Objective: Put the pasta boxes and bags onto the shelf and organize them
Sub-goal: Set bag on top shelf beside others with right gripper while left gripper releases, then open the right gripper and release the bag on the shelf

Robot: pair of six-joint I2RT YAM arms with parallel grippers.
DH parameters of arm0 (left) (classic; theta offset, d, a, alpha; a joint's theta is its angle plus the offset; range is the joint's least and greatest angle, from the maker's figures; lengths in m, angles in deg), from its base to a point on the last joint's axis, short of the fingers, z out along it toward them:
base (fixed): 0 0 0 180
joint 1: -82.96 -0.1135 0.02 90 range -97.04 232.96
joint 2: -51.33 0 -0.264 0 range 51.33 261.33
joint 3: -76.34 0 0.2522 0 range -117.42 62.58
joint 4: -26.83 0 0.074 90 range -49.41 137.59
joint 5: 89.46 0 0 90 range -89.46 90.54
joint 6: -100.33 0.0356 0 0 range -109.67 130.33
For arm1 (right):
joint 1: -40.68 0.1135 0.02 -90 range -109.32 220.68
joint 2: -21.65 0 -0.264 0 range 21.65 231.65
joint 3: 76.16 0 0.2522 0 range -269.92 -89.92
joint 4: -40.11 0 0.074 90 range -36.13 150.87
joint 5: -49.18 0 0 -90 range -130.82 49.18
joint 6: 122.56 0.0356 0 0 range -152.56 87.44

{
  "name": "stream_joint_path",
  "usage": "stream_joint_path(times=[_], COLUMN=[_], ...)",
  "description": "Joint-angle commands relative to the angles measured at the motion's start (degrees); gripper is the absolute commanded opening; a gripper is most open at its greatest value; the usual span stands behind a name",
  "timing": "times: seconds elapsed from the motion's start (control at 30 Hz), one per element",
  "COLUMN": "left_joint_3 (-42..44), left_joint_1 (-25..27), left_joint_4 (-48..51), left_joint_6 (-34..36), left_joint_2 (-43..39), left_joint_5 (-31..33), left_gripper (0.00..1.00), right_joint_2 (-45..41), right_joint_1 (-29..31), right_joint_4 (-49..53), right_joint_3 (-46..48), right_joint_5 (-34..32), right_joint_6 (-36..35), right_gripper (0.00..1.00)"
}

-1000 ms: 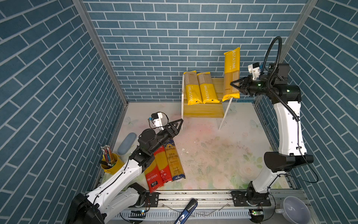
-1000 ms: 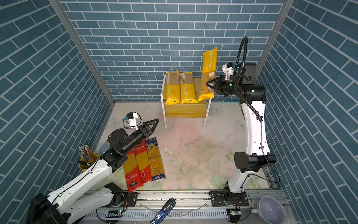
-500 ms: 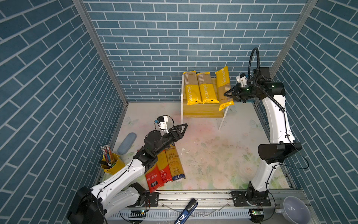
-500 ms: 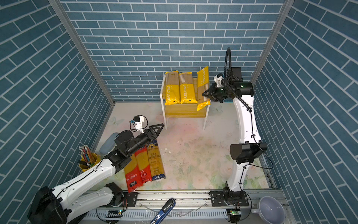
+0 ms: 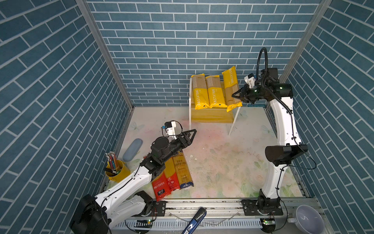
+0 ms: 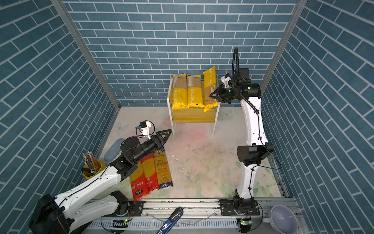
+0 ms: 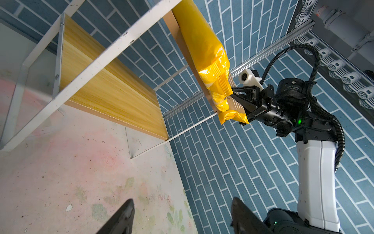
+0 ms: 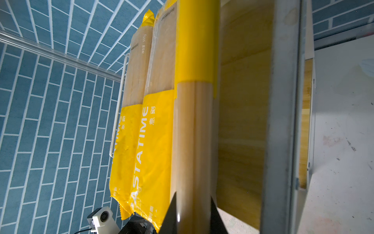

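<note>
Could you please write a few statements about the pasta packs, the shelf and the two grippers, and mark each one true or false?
1. The right gripper is shut on a yellow pack. True.
2. The left gripper is holding a pack. False: it is open and empty, above the table.
3. Two other yellow packs lie side by side on the shelf, on its top board. True.
4. The blue-ended pack is on the shelf. False: it lies on the table beside the red-ended packs.
</note>
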Motion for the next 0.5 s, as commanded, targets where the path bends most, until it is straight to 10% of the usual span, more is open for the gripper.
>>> stream_joint_path(times=[0.0,0.3,0.47], left_joint_3=[0.9,0.7,1.3], left_joint_1=[0.4,0.7,0.7], left_joint_4=[-0.8,0.3,2.5], left_joint_6=[0.6,0.9,2.0], left_joint_2=[0.0,-0.7,-2.6], left_joint_5=[0.1,0.0,1.0], left_gripper=[0.76,0.76,0.76], right_joint_2=[1.3,4.1,4.0], right_joint_1=[0.2,0.7,0.8], right_joint_4=[-6.5,-9.7,-7.9], right_joint_3=[-3.3,-3.1,-3.1], right_joint_5=[-2.9,-0.7,-2.3], right_joint_6=[-5.4,-3.0,-3.8], right_gripper=[0.00,0.01,0.18])
